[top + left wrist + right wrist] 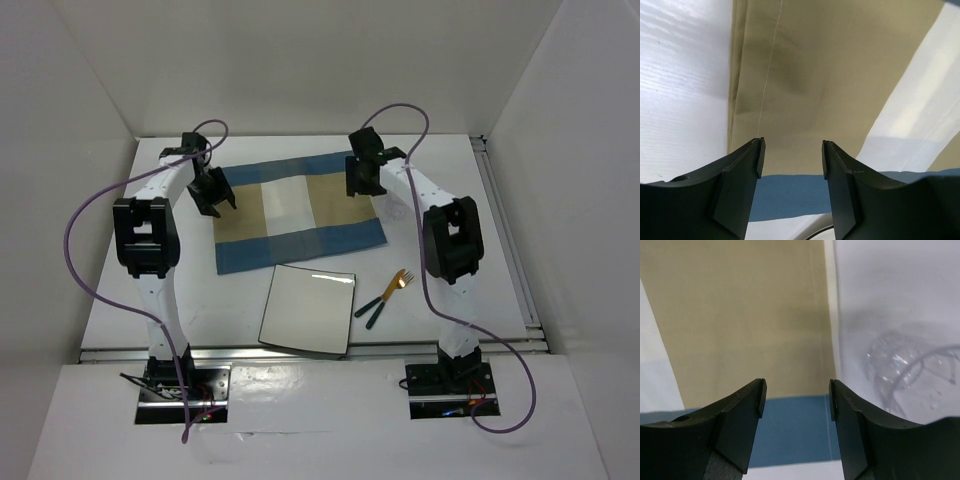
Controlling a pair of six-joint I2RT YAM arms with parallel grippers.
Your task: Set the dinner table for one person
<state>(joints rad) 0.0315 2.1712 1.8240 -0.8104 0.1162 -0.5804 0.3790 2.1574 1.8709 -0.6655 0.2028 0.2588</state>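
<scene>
While the left gripper (792, 157) hovers over the left border of the placemat (300, 212) and the right gripper (796, 399) over its right border, both stand spread and empty. The dinner table (470, 210) lies beneath both, bearing the placemat and, nearer the arm bases, the plate (308, 308).

The dinner table (505, 290) bears placemat (300, 215), plate (308, 310) and fork (393, 289).

Bright, seemingly overhead; soft shadows on dinner table (225, 310)
</scene>
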